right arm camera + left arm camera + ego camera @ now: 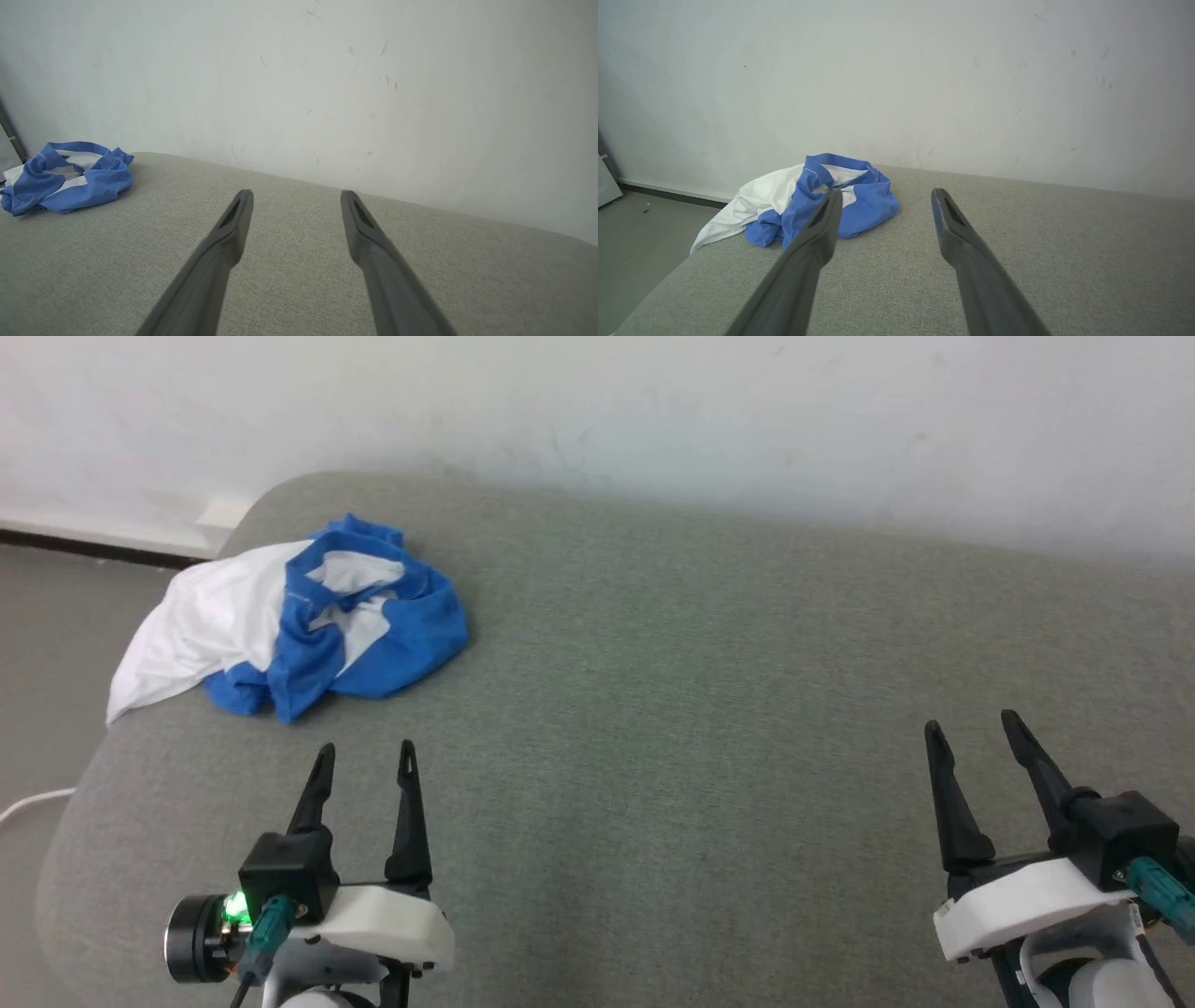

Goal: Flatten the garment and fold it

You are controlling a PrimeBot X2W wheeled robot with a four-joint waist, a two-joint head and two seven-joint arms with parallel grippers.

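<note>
The garment (299, 621) lies crumpled in a heap at the far left corner of the grey padded surface (700, 709), blue sleeves and collar bunched on top, its white body spilling over the left edge. My left gripper (367, 758) hovers open just in front of the heap, nothing between its fingers. In the left wrist view the garment (817, 196) sits just beyond the left fingertip (831, 200). My right gripper (973, 726) is open far to the right, over bare fabric. From the right wrist the garment (70, 179) appears at the far left.
A pale wall (653, 420) rises right behind the surface. The surface's rounded left edge (70, 803) drops to a grey floor (37, 663), where a white cable (23, 805) lies. Wide bare fabric stretches between the heap and the right gripper.
</note>
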